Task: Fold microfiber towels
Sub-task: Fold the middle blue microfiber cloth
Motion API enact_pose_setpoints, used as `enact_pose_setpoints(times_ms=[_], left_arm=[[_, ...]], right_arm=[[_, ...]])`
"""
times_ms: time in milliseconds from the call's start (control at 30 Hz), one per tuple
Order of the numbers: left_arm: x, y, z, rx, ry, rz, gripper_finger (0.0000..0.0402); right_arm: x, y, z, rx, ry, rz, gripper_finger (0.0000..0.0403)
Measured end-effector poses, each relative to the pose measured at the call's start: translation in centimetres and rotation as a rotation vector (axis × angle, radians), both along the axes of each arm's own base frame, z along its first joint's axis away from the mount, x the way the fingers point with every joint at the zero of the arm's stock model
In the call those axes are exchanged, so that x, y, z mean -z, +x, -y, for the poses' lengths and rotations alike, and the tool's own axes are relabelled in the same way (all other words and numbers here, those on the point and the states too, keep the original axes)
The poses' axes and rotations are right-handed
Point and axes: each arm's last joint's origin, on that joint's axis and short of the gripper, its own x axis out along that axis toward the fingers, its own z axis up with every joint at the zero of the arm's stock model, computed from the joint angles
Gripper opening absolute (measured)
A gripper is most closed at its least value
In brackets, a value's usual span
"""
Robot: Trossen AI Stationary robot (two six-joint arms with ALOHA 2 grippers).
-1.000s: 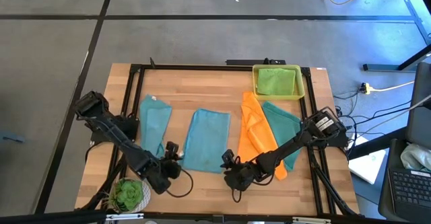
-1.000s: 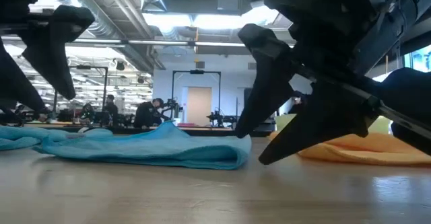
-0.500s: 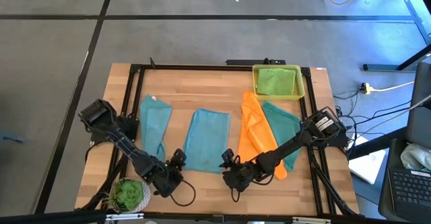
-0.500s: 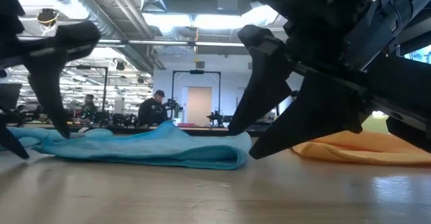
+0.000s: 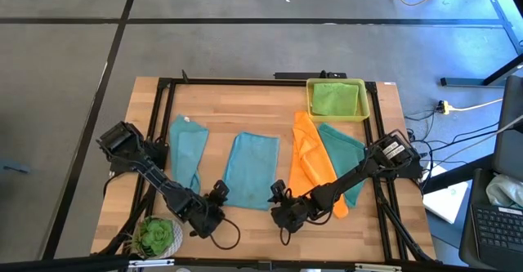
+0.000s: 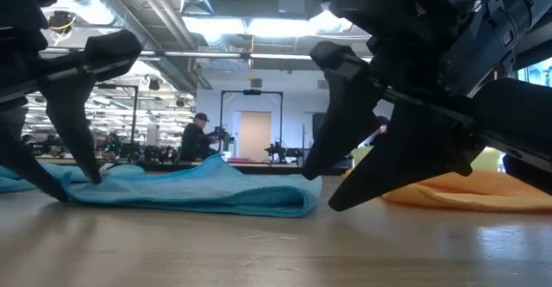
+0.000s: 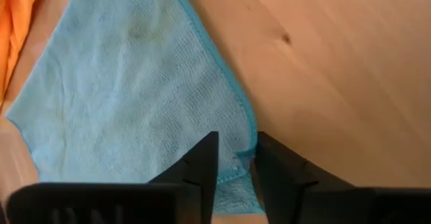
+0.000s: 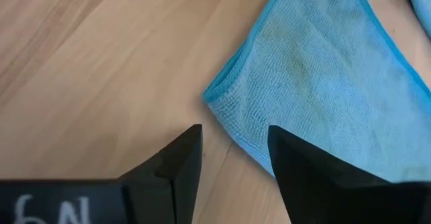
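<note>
A light blue towel [image 5: 249, 170] lies flat, folded to a long strip, at the table's middle. My left gripper [image 5: 216, 193] is down at its near left corner [image 7: 246, 177], fingers a little apart, astride the edge. My right gripper [image 5: 276, 193] is open and low over bare wood just off the near right corner [image 8: 217, 97], touching nothing. A blue-green towel [image 5: 186, 153] lies to the left, an orange towel [image 5: 309, 162] and a teal towel [image 5: 345, 153] to the right. A lime green towel [image 5: 335, 99] lies in the yellow tray. My left gripper comes from above, slanting down at the towel's near left corner. One finger [image 7: 202, 167] stands on the cloth and the other [image 7: 276, 173] on the wood beside it. The hemmed edge [image 7: 244, 150] lies in the gap, slightly bunched. The towel lies on the table.
The yellow tray [image 5: 362, 100] stands at the far right. A small green potted plant [image 5: 157, 235] stands at the near left corner, close to my left arm. Black frame rails run along the table's sides. Bare wood lies along the near edge between the grippers.
My left gripper has gone toward the table's right and down onto the light blue towel's near left corner, and the gap between its fingers has narrowed. The towel has stayed flat.
</note>
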Motion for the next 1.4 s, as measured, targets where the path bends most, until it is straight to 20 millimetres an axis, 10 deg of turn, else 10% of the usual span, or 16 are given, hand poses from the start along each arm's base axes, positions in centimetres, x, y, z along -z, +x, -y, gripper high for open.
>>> enact_pose_setpoints(times_ms=[267, 800, 1400], left_arm=[[0.1, -0.2, -0.2, -0.004, 0.002, -0.03, 0.0007], [-2.4, -0.7, -0.4, -0.126, 0.117, -0.009, 0.0001], [2.9, -4.2, -4.3, -0.371, 0.044, 0.074, 0.0018]], right_arm=[[0.0, 0.0, 0.0, 0.0, -0.001, -0.002, 0.0172], [0.0, 0.0, 0.0, 0.017, 0.014, 0.0, 0.0172], [-1.5, 2.1, 0.5, -0.034, 0.081, 0.186, 0.0172]])
